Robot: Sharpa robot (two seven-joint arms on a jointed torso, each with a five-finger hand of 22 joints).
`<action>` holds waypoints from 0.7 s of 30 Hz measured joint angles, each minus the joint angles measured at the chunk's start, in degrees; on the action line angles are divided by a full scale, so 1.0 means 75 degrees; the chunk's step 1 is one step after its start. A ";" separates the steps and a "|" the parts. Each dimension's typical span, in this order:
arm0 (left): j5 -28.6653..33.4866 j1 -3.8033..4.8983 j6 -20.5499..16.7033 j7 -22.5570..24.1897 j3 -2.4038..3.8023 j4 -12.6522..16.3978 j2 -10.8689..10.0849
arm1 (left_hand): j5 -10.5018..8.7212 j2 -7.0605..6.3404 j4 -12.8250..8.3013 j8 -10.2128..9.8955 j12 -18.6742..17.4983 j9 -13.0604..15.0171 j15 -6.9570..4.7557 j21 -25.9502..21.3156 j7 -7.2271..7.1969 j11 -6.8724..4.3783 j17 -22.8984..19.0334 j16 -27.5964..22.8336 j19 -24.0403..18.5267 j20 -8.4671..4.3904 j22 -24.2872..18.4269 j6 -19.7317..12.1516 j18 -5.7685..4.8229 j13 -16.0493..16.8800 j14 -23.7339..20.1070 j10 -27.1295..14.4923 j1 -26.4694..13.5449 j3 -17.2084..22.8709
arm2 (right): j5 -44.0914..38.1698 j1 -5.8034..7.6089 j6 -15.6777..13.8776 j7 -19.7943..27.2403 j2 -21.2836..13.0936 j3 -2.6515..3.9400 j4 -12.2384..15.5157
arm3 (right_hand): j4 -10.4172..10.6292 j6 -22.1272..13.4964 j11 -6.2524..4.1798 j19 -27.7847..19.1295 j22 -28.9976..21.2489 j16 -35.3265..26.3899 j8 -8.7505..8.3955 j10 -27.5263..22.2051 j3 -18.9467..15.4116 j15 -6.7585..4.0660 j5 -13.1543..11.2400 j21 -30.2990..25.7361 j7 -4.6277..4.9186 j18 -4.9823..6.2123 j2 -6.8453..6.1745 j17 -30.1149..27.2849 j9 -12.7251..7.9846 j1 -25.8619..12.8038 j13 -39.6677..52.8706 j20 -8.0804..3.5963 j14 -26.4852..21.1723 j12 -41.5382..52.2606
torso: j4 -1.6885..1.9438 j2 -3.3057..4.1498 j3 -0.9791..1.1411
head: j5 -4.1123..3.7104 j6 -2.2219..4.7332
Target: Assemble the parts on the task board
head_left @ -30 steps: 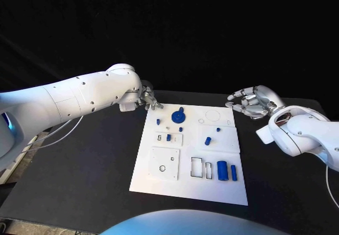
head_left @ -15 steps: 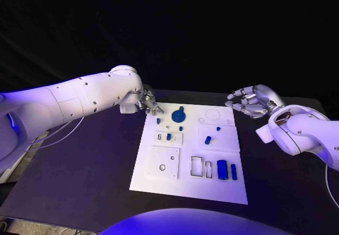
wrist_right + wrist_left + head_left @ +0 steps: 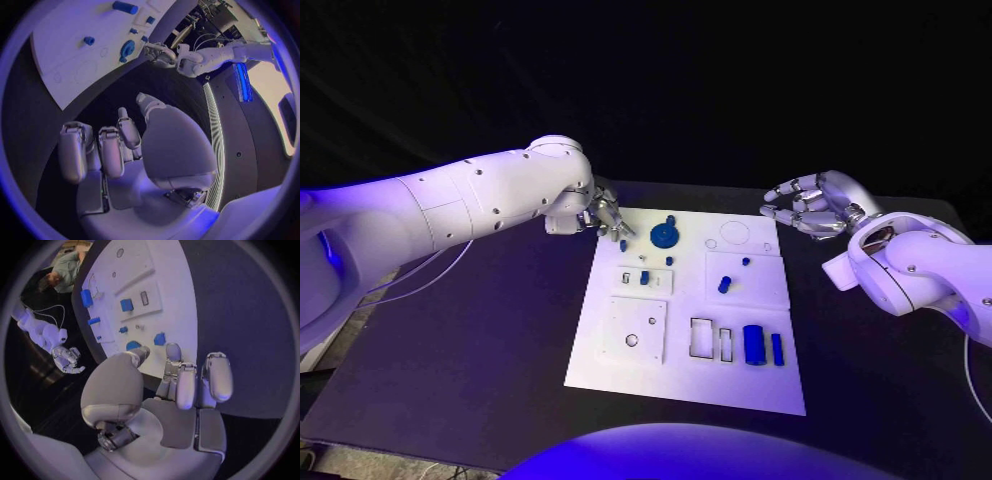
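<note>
in the head view the white board (image 3: pixel 689 315) lies in the middle of the black counter (image 3: pixel 473 340), with small blue parts spread over it: a round disc part (image 3: pixel 665 236) at the far side, a small peg (image 3: pixel 623 245) near the far left edge, a short piece (image 3: pixel 724 286) mid-board, and two long bars (image 3: pixel 762 346) near the right. the left hand (image 3: pixel 604 213) has moved slightly sideways since a second ago and now hangs over the board's far left corner, fingers pointing down just above the small peg; it looks like it is closing in for a pick. the right hand (image 3: pixel 808 210) has barely moved and hovers off the board's far right corner, fingers curled loosely and holding nothing.

in the left wrist view the left hand's fingers (image 3: pixel 187 382) are fairly narrow but empty, reaching toward the board edge, where a blue part (image 3: pixel 160 338) sits just beyond the tips.

in the right wrist view the right hand (image 3: pixel 119 150) shows half-curled, empty fingers above dark counter, the board (image 3: pixel 69 45) well off.
</note>
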 measured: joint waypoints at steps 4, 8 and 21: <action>0.0014 -0.0016 0.0030 -0.0001 -0.0003 0.0000 0.0006 | 0.0000 0.0035 0.0000 -0.0029 0.0037 -0.0013 0.0000 0.0028 0.0000 -0.0011 0.0000 0.0000 0.0000 0.0000 0.0008 0.0000 0.0000 0.0011 0.0000 0.0012 0.0035 0.0000 | -0.0002 0.0000 0.0000 0.0000 0.0000 0.0000 -0.0001 | 0.0000 0.0000 0.0000 0.0000 0.0000 0.0000 0.0000 0.0000 0.0000 0.0000 0.0000 0.0000 0.0000 0.0000 0.0000 0.0000 0.0000 0.0000 0.0000 0.0000 0.0000 0.0000 | 0.0001 0.0000 0.0000 | -0.0006 -0.0004; 0.0037 -0.0023 0.0044 -0.0002 -0.0004 0.0000 0.0010 | 0.0000 0.0041 0.0000 -0.0044 0.0037 -0.0022 0.0000 0.0028 -0.0014 -0.0011 -0.0001 0.0000 -0.0001 0.0000 0.0011 0.0014 0.0000 0.0022 0.0000 0.0012 0.0041 0.0000 | -0.0003 0.0000 0.0000 -0.0001 0.0002 0.0000 -0.0003 | 0.0000 0.0000 0.0000 0.0000 -0.0001 0.0000 0.0000 0.0000 0.0000 0.0000 0.0000 0.0000 0.0000 0.0000 0.0000 -0.0001 0.0000 0.0000 0.0000 0.0000 0.0000 0.0000 | 0.0001 0.0000 0.0000 | -0.0008 -0.0009; 0.0121 -0.0039 0.0053 -0.0003 -0.0009 -0.0014 0.0044 | 0.0036 0.0206 -0.0046 -0.0097 0.0074 -0.0076 0.0001 0.0028 -0.0039 -0.0043 -0.0001 0.0000 0.0027 -0.0028 0.0042 0.0150 0.0000 0.0062 0.0000 0.0043 0.0417 0.0067 | -0.0005 0.0000 0.0000 -0.0001 0.0009 0.0000 -0.0005 | 0.0000 0.0000 0.0000 0.0000 -0.0002 0.0000 0.0000 0.0000 0.0000 0.0000 0.0000 0.0000 0.0000 0.0000 0.0000 -0.0002 0.0000 0.0000 0.0001 0.0000 0.0000 0.0000 | 0.0000 0.0000 0.0000 | -0.0004 -0.0030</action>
